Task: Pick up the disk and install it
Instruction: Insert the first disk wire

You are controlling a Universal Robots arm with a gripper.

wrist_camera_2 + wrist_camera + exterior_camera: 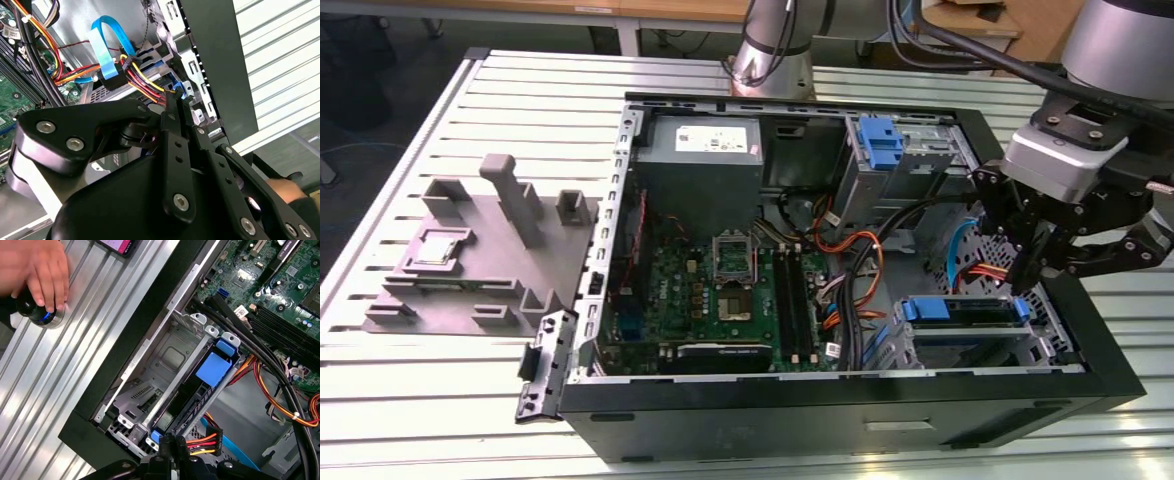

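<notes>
Inside the open computer case point(854, 395), hand point(1031, 268) pressed together above the blue-bracketed disk point(963, 310) seated in its bay, beside the power connector point(202, 444).

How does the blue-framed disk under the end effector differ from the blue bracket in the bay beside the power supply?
In the exterior view, the disk lies crosswise, just below the end effector; the blue bracket runs away from the camera. The disk sits near the case's closer wall; the blue bracket sits at the far wall, beside the power supply. Both show bright blue plastic and sit inside the open computer case.
</notes>
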